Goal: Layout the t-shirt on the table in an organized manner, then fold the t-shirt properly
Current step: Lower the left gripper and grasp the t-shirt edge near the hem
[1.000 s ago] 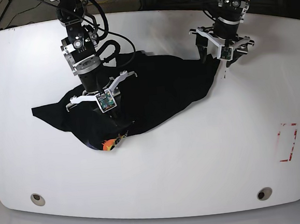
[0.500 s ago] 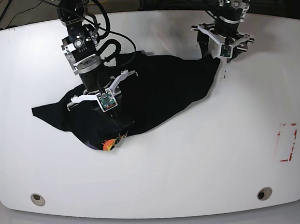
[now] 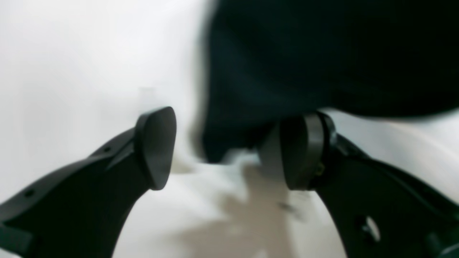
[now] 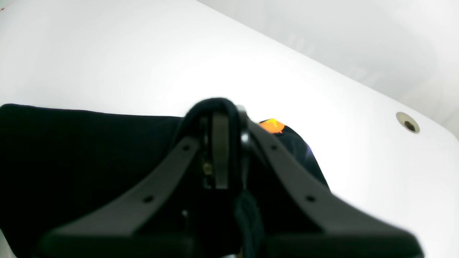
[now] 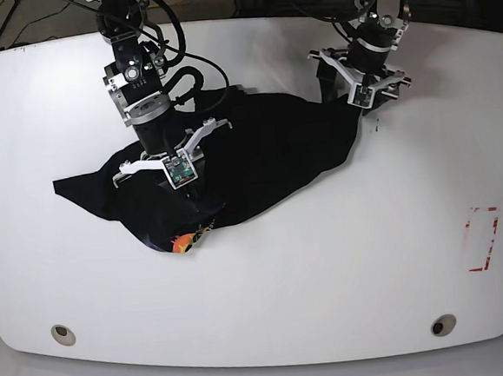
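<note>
The black t-shirt (image 5: 266, 152) lies crumpled on the white table (image 5: 327, 260), with a bit of its orange graphic (image 5: 183, 243) showing at the near edge. My right gripper (image 5: 198, 206) is shut on a fold of the cloth. The right wrist view shows its fingertips (image 4: 219, 120) wrapped in black cloth (image 4: 71, 150), with the orange print (image 4: 271, 125) just beyond. My left gripper (image 5: 349, 100) is open at the shirt's far right corner. In the left wrist view, the blurred cloth edge (image 3: 229, 136) sits between its spread fingers (image 3: 156, 147).
Two round metal grommets (image 5: 62, 333) (image 5: 443, 324) sit near the table's front edge; one also shows in the right wrist view (image 4: 407, 123). A red dashed rectangle (image 5: 482, 239) marks the right side. Cables hang behind the arms at the back edge.
My left gripper has moved left and closer to the shirt's right corner. My right gripper and the cloth it holds have not moved.
</note>
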### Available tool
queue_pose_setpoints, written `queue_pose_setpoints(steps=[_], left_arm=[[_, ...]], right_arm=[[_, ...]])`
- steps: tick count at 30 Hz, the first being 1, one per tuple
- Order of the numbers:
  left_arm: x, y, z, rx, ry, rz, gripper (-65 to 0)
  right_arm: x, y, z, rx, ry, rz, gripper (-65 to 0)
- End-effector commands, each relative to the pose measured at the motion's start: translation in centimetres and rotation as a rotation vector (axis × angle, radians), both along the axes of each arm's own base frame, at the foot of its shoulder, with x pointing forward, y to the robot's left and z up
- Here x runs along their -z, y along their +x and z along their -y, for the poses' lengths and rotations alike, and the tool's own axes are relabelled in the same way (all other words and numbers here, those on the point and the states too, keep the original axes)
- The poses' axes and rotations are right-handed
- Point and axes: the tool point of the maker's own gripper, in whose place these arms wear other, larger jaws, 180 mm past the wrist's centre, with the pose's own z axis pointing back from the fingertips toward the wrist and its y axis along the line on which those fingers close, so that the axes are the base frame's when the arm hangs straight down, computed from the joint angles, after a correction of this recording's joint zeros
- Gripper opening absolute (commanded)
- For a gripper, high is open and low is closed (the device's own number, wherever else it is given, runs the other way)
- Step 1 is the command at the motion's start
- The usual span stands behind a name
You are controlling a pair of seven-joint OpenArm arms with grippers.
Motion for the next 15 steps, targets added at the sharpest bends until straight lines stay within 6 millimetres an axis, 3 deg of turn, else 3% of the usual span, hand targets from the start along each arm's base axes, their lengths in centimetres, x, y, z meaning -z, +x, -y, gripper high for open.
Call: queue_pose_setpoints(steps=[1,6,9,15], left_arm=[[-0.7,0.8,0.3,0.01,0.003,0.028,-24.0],[-0.8,0.9,0.4,0.01,0.0,0.03,-26.0],[-0.8,1.0,0.4,0.008,-0.001,0.032,-31.5],[0.5,0.5,0.3,0.004,0.001,-0.004,-51.5]], right_arm=[[-1.9,0.4,-0.1,-0.002,0.014,0.066,-65.0],[-1.9,0.4,-0.1,-0.002,0.014,0.066,-65.0],[-1.8,0.4,-0.1,-0.002,0.014,0.065,-65.0],[-1.7,0.3,-0.1,-0.005,0.016,0.062,-65.0]])
